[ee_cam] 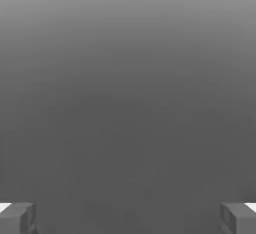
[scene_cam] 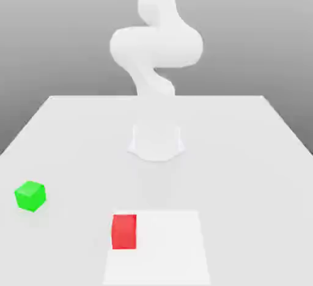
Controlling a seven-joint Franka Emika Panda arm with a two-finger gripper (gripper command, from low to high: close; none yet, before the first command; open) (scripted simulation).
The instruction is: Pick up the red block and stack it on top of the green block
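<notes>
Here, the gripper point(ee_cam: 128, 219) stands open in the hand view, its two fingertips well apart with nothing between them. The red block point(scene_cam: 124, 231) rests on the pale rectangular patch point(scene_cam: 168, 248) of the worktop point(scene_cam: 244, 175), near that patch's edge on the exterior view's left. The green block point(scene_cam: 30, 196) sits on the worktop farther toward the exterior view's left, well apart from the red one.

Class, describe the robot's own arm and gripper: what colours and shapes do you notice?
The arm is plain white, with smooth, rounded, bulging segments and no cables or markings visible. The gripper has two dark grey, blocky fingers, each with a white patch beside it.
</notes>
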